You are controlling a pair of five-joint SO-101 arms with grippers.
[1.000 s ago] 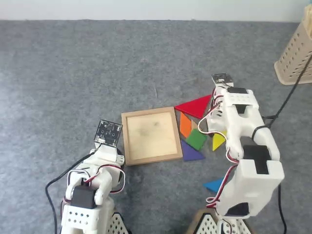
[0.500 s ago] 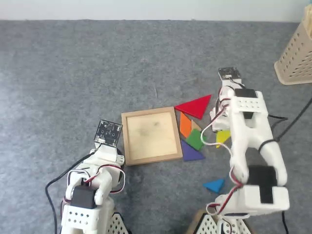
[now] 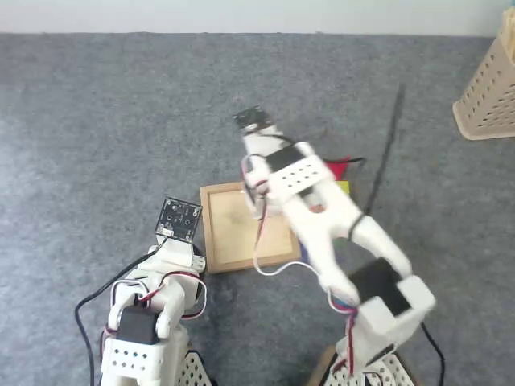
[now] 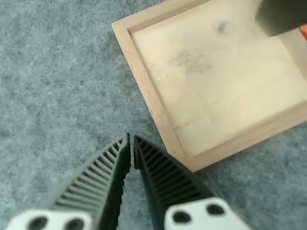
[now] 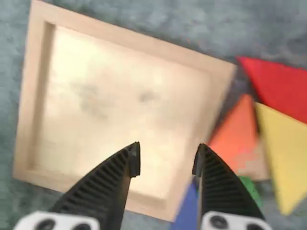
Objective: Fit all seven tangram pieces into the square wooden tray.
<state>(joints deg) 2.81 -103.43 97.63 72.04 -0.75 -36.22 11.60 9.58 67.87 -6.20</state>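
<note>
The square wooden tray (image 3: 211,233) lies bare on the grey carpet. My right arm (image 3: 299,175) stretches over its right half. In the right wrist view my right gripper (image 5: 168,155) hangs open above the tray's floor (image 5: 115,100), with nothing between its fingers. Beside the tray's right rim lie the red triangle (image 5: 278,86), orange piece (image 5: 235,134), yellow triangle (image 5: 283,153), green piece (image 5: 249,191) and a blue-purple piece (image 5: 187,213). From above, red (image 3: 342,165) and yellow (image 3: 344,187) peek past the arm. My left gripper (image 4: 130,140) is shut and sits low by the tray's near-left corner (image 4: 144,81).
A cream slotted basket (image 3: 491,88) stands at the far right edge. Open carpet spreads behind and to the left of the tray. The right gripper's dark tip (image 4: 283,14) shows over the tray's far side in the left wrist view.
The right arm has swung left, from above the loose pieces to over the tray, and now covers most of the pieces from above. The left arm has not moved.
</note>
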